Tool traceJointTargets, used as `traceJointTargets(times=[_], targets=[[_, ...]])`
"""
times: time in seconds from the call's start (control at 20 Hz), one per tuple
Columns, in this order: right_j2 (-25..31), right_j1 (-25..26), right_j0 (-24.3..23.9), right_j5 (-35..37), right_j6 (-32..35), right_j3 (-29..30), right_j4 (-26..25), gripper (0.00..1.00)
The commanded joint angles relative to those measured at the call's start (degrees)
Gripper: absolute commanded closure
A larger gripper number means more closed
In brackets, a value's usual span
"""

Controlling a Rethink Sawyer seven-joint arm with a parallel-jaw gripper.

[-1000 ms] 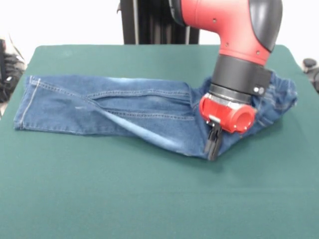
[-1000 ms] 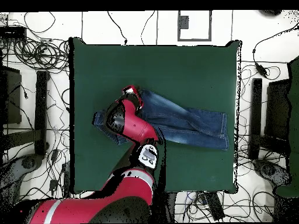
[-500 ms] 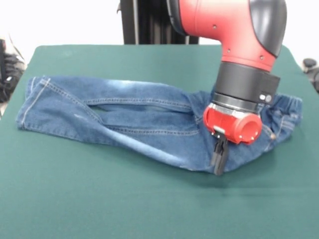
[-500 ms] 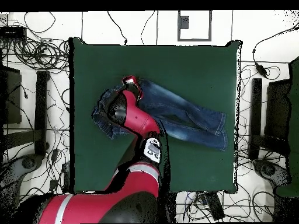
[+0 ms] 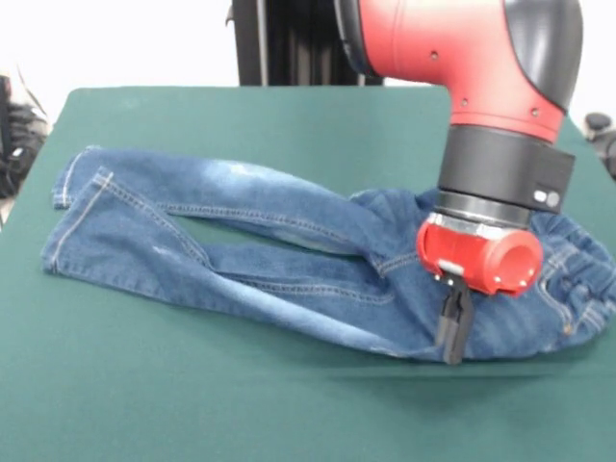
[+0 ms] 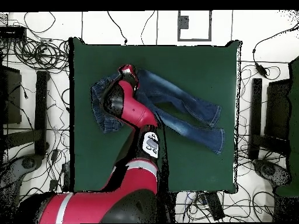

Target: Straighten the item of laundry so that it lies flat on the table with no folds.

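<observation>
Across the dark green felt-like table [image 5: 241, 404] a small pair of blue denim jeans [image 5: 289, 260] with orange stitching lay stretched sideways, waist toward the right of the front view and leg ends toward the left. The two legs had parted into a narrow V: the upper leg ran to a hem near the table's left edge, the lower leg ended just below it, and a sliver of green cloth showed between them. Pale faded patches marked the upper leg, and the denim was rumpled and bunched around the crotch and seat. The gathered elastic waistband [image 5: 582, 279] sat close to the table's right edge, wrinkled rather than flat.

The red and black arm [image 5: 481, 87] came down over the seat of the jeans. Its black gripper [image 5: 453, 332] hung below the red wrist housing, with the tips at the lower edge of the denim near the waist end. The fingers [image 5: 452, 322] appeared pressed together as one narrow black blade, seemingly pinching the fabric's edge, though the contact itself was hard to make out.

From overhead, the jeans [image 6: 175, 108] lay in the table's [image 6: 193, 64] middle band, running diagonally, with the legs splayed toward the right side and the waist hidden partly beneath the arm [image 6: 131, 114].
</observation>
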Motion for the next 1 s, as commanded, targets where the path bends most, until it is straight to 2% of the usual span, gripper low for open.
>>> traceJointTargets(times=[0.05, 0.2, 0.3, 0.45, 0.5, 0.65, 0.85, 1.0], targets=[[8.0, 1.1, 1.4, -2.1, 11.5, -5.8, 6.0, 1.00], [7.6, 2.2, 2.1, -2.2, 10.6, -6.9, 7.9, 1.00], [4.9, 2.5, 4.1, -0.2, 8.7, -6.5, 11.4, 1.00], [-7.4, 4.4, 11.3, 10.4, 4.6, -5.6, 20.4, 1.00], [-10.0, 4.8, 12.6, 14.4, 5.3, -5.7, 20.4, 0.00], [-18.1, 6.9, 15.3, 27.4, 9.3, -7.9, 17.4, 0.00], [-22.3, -2.1, 17.6, 37.8, 11.1, 1.6, 10.1, 0.00], [-22.0, -10.3, 16.7, 42.8, 6.9, 9.1, 5.2, 0.00]])
